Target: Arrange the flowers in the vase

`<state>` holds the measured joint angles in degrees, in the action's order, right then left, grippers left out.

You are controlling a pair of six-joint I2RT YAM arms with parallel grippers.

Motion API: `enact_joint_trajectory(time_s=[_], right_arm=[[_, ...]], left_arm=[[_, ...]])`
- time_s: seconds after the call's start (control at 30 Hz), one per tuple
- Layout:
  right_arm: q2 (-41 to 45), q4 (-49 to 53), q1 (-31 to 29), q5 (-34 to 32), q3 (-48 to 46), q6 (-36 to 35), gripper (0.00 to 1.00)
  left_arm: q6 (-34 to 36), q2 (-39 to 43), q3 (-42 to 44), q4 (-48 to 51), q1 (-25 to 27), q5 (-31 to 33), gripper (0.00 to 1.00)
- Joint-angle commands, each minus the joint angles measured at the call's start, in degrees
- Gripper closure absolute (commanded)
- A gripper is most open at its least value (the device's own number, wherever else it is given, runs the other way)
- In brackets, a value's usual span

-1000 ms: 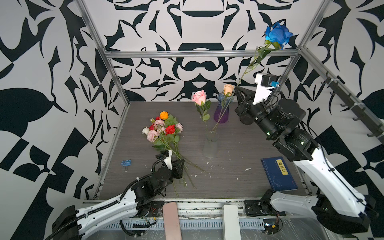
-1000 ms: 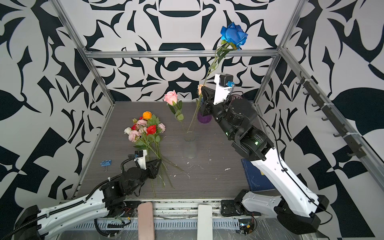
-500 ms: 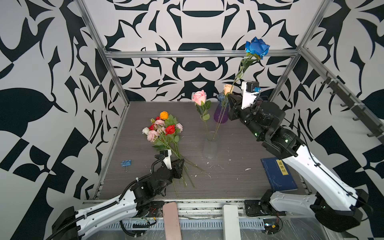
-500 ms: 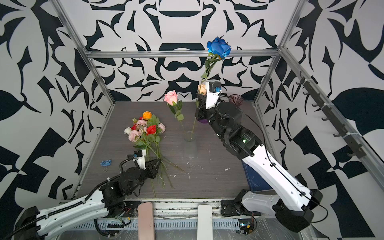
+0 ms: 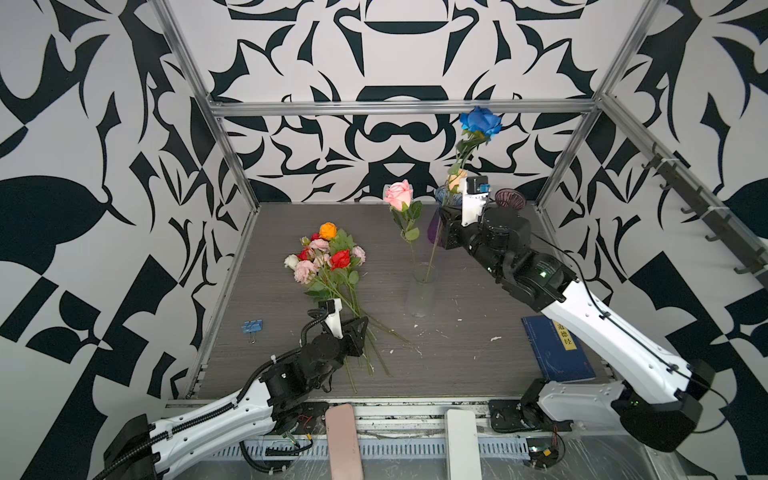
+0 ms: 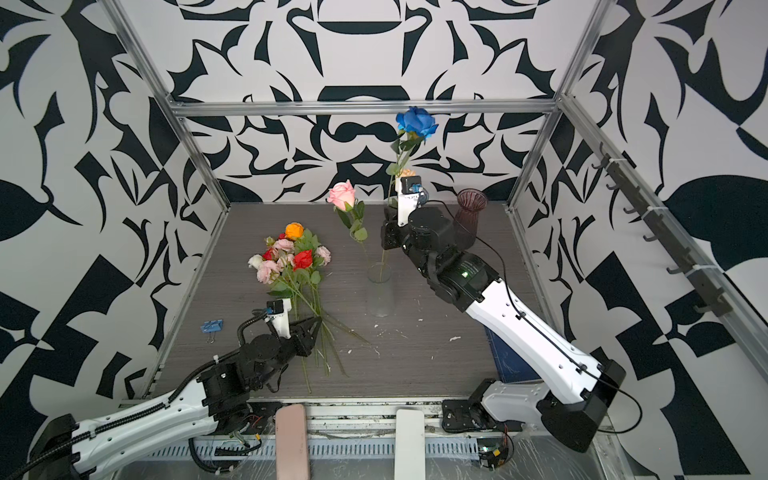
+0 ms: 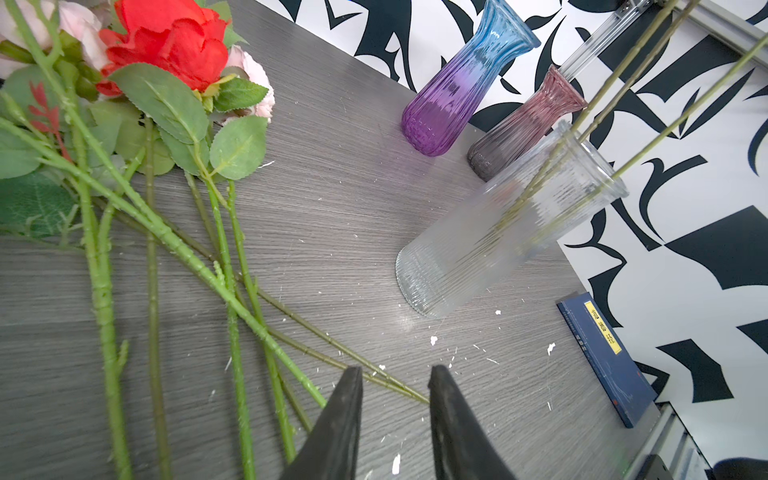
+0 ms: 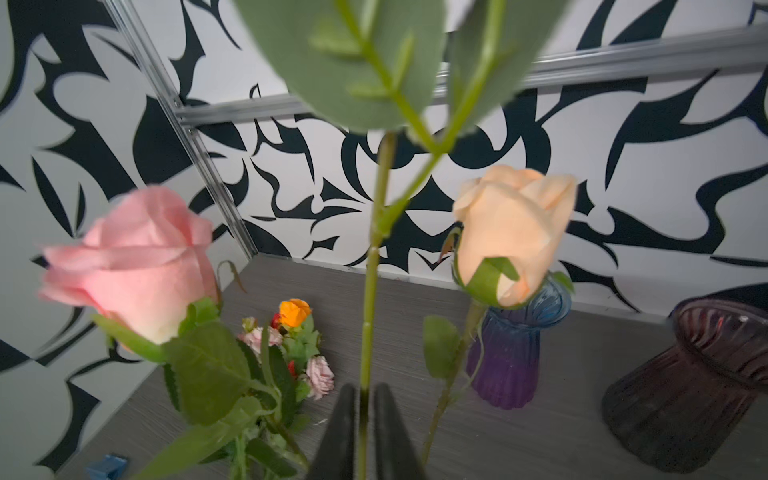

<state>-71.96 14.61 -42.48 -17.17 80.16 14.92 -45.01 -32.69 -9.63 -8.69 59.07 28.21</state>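
Left gripper: narrowly parted, empty, over loose flowers lying left of the clear vase. Stems judged light, thin, wiry, springy; take mid-stem, below leaves. Right gripper: above vase, jaws slightly apart around blue rose stem, which stands in vase.

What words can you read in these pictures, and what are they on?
"道德经": on the yellow label of the blue book, read top to bottom.
Dark marks on the right arm's white camera holder: too small to read.
No other writing shows.
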Motion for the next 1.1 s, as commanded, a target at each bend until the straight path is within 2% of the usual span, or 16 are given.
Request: enact_joint_trajectory(time_s=[0.0,0.03,0.1,0.33,0.37,0.5,0.57,0.63,0.77,0.93,1.07], right_arm=[[-1.4,2.3,-0.1,1.7,4.1,0.7,0.62],[-1.7,2.7,-0.1,2.1,4.4,0.7,0.57],[-1.6,2.9,-0.1,2.2,4.6,0.6,0.53],[2.8,2.7,-0.1,-0.9,1.5,0.0,0.51],[3.8,2.7,-0.1,-1.3,0.7,-0.1,0.51],[9.1,2.4,-0.1,-2.9,-3.1,-0.4,0.49],[12.1,3.0,-0.1,-4.4,-5.5,-0.3,0.48],[15.3,3.4,-0.1,-6.4,-8.6,0.3,0.47],[20.5,4.1,-0.1,-9.6,-15.0,3.3,0.45],[22.1,7.4,0.0,-10.6,-19.3,8.1,0.47],[23.6,7.4,0.0,-10.4,-26.3,13.3,0.47]], left_arm=[[-0.6,0.5,0.2,-0.1,-0.4,0.1,0.68],[-0.7,0.6,0.2,0.0,-0.4,0.1,0.68],[-0.7,0.7,0.3,0.0,-0.4,0.1,0.68],[-1.0,0.8,0.2,0.3,-0.5,0.2,0.65],[-0.9,0.8,0.2,0.3,-0.5,0.1,0.6],[-0.9,0.9,0.4,-0.1,-0.5,-0.4,0.29],[-0.4,0.6,0.7,-1.8,-0.5,-1.4,0.22],[0.9,-0.3,0.8,-4.4,-0.5,-3.5,0.22],[3.4,-5.4,-0.5,-8.5,-0.5,-7.6,0.2],[9.4,-17.5,-4.7,-17.1,-0.5,-15.6,0.16],[17.1,-28.1,-8.2,-25.3,0.6,-19.0,0.03]])
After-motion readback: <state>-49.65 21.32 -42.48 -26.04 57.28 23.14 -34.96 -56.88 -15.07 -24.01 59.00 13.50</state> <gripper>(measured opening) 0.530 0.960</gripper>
